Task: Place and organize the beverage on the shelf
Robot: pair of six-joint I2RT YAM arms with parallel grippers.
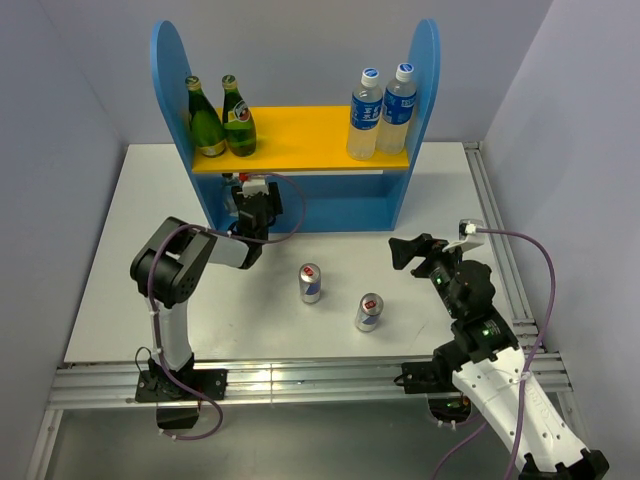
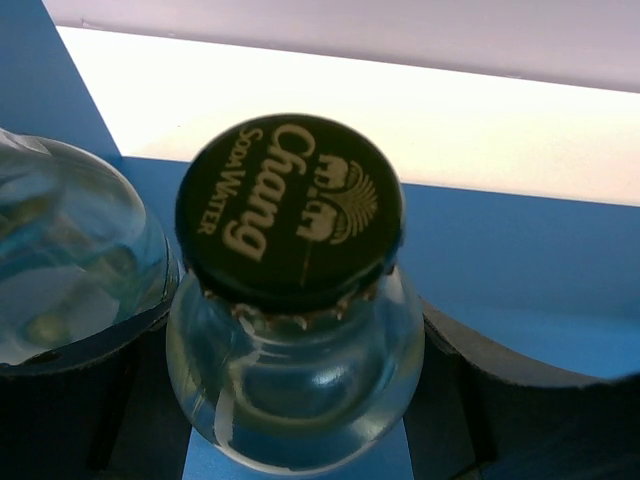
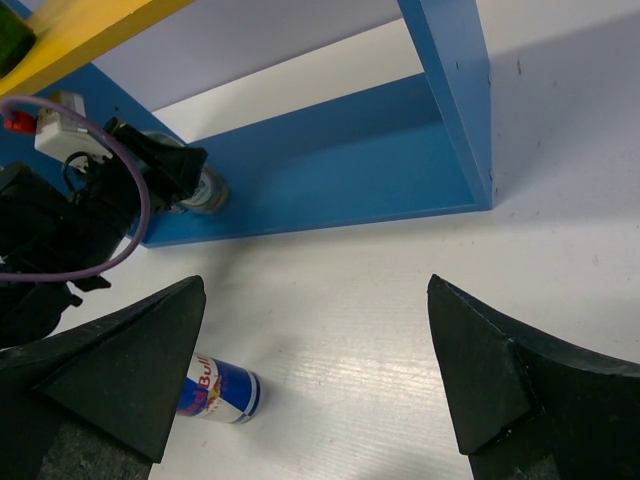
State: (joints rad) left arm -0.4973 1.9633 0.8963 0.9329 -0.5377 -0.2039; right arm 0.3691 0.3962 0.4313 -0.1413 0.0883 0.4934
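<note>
My left gripper (image 1: 253, 207) reaches into the lower level of the blue shelf (image 1: 420, 90). In the left wrist view it (image 2: 300, 430) is shut on a short clear bottle (image 2: 295, 370) with a dark "Chang" cap, upright over the blue lower board. A second clear bottle (image 2: 70, 260) stands just left of it. Two dark green bottles (image 1: 222, 118) stand at the left of the yellow upper board (image 1: 300, 135). Two cans (image 1: 310, 283) (image 1: 369, 312) stand on the table. My right gripper (image 1: 412, 250) (image 3: 316, 290) is open and empty, right of the cans; one can (image 3: 215, 388) shows beside its left finger.
Two taller clear plastic bottles with blue caps (image 1: 380, 112) stand at the right end of the upper board. The right wrist view shows the shelf's right side panel (image 3: 455, 100) and the left gripper with its bottle (image 3: 203, 190) at the lower level's left.
</note>
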